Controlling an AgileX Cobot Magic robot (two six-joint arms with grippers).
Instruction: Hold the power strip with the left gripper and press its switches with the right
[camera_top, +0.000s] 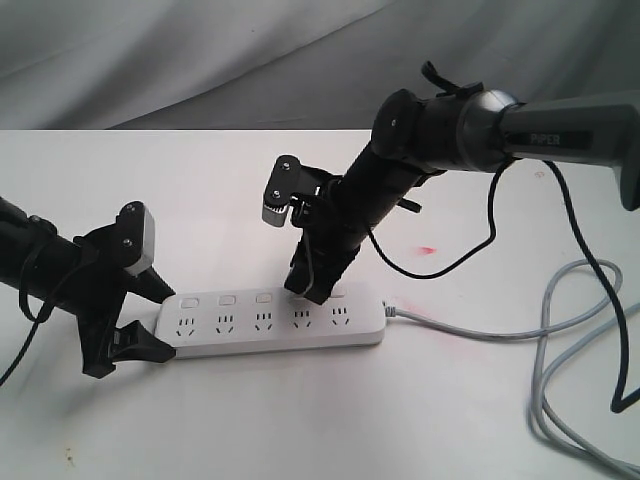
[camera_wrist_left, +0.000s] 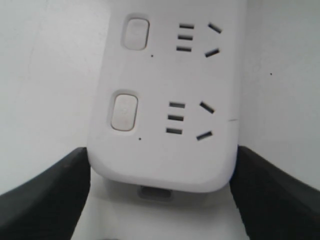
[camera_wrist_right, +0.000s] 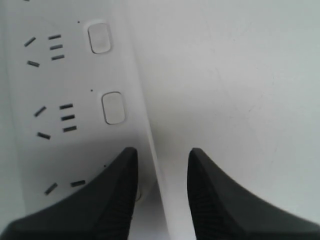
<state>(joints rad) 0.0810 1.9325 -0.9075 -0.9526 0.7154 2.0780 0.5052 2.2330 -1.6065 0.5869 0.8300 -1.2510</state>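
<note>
The long white power strip (camera_top: 270, 335) lies flat on the white table (camera_top: 300, 430). My left gripper (camera_top: 160, 322) straddles its left end, one black finger against each long side, shut on it. In the left wrist view the strip (camera_wrist_left: 160, 75) fills the gap between the fingers (camera_wrist_left: 45, 200), with two switches (camera_wrist_left: 124, 111) showing. My right gripper (camera_top: 315, 290) comes down steeply onto the row of switches (camera_top: 227, 299), near the fourth from the left. Its jaws (camera_wrist_right: 163, 151) stand apart: one finger (camera_wrist_right: 110, 200) lies over the strip (camera_wrist_right: 75, 85) and hides a switch, the other over bare table.
A thin grey cable (camera_top: 470, 330) leaves the strip's right end and loops at the table's right edge. A black cable (camera_top: 600, 280) hangs from the right arm. A small red spot (camera_top: 428, 249) marks the table behind the strip. Grey cloth hangs behind.
</note>
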